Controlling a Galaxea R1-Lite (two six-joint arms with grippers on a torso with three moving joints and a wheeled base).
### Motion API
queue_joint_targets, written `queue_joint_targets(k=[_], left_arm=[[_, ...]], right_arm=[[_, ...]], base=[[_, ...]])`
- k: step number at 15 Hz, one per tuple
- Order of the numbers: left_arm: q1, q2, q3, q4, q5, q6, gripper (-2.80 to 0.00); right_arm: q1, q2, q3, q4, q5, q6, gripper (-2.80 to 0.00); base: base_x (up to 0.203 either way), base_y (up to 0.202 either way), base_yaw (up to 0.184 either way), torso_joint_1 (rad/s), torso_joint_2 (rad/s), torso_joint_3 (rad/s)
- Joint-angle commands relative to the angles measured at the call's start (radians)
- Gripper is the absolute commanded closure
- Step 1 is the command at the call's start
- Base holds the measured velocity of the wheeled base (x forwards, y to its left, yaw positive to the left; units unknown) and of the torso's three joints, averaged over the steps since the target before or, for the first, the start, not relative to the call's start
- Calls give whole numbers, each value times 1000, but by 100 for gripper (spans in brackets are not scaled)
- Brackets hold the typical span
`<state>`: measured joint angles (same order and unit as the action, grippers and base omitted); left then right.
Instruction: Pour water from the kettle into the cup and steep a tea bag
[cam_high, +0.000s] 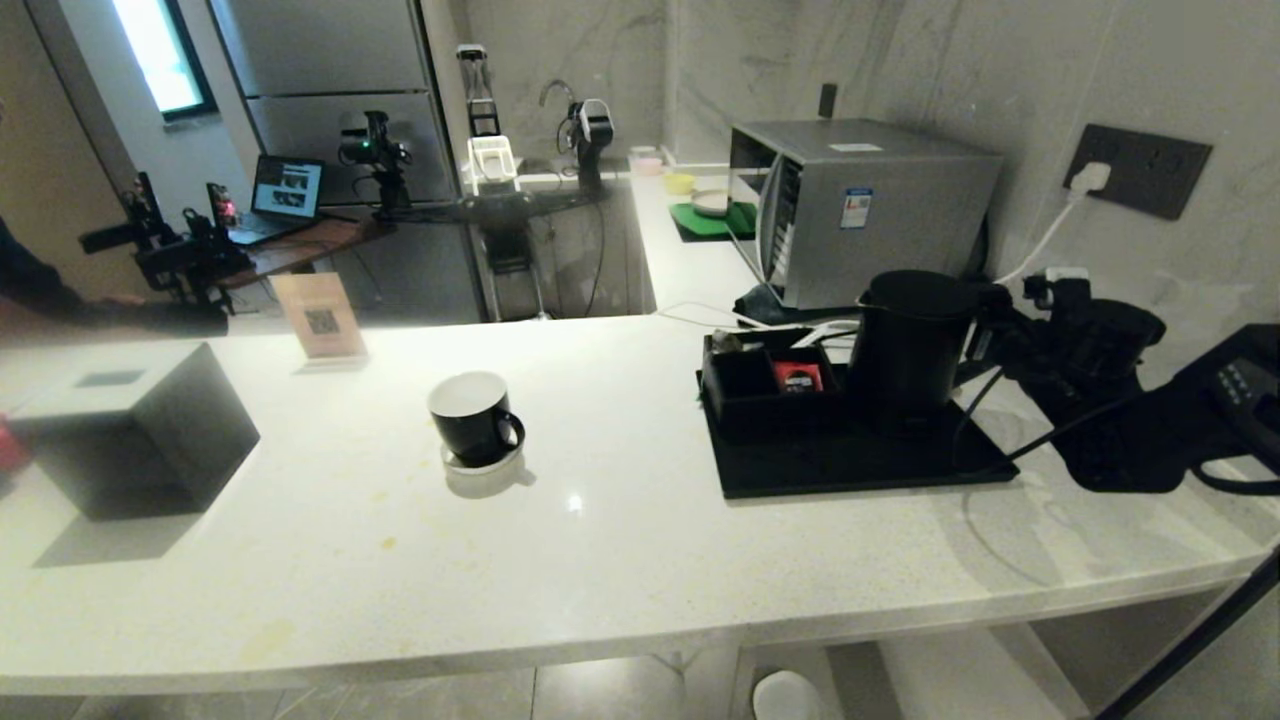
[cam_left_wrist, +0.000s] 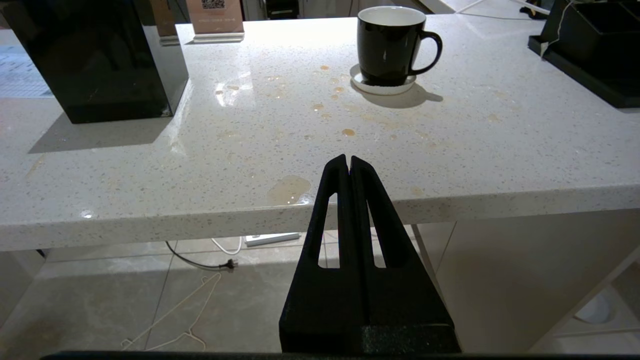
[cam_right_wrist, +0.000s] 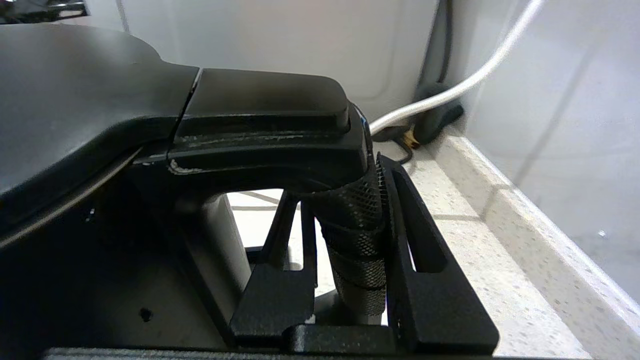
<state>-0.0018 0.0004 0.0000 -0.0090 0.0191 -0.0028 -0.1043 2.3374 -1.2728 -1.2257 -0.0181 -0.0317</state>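
Note:
The tall black kettle (cam_high: 915, 340) stands on a black tray (cam_high: 850, 470) at the right of the counter. My right gripper (cam_high: 988, 315) reaches in from the right, and in the right wrist view my right gripper (cam_right_wrist: 340, 180) is shut on the kettle's mesh-wrapped handle (cam_right_wrist: 356, 235), one finger on each side. The black cup (cam_high: 470, 415) with its white inside sits upright on a white saucer (cam_high: 487, 468) mid-counter, also seen as the cup (cam_left_wrist: 387, 45). My left gripper (cam_left_wrist: 348, 161) hangs shut and empty before the counter's front edge. The tea bag is out of view.
A black cube box (cam_high: 140, 430) stands at the left and a QR sign (cam_high: 320, 315) behind the cup. A black organiser (cam_high: 760, 385) with a red sachet sits beside the kettle, a silver oven (cam_high: 860, 205) behind it. A white cable runs to a wall socket (cam_high: 1140, 170). A person's sleeve (cam_high: 40, 290) is far left.

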Motion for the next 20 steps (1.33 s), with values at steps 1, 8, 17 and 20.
queue_joint_targets(k=[1,8,17,20], left_arm=[[0,0,0,0,1,0,0],[0,0,0,0,1,0,0],[0,0,0,0,1,0,0],[0,0,0,0,1,0,0]], right_arm=[[5,-22,5,-11,0,1,0],[8,-85,89,-9,-1,5,0],[9,-175,200,1,-22,7,0],[19,-206,229,8,-53,38,0]], base=[[0,0,0,0,0,0],[0,0,0,0,0,0],[0,0,0,0,0,0],[0,0,0,0,0,0]])
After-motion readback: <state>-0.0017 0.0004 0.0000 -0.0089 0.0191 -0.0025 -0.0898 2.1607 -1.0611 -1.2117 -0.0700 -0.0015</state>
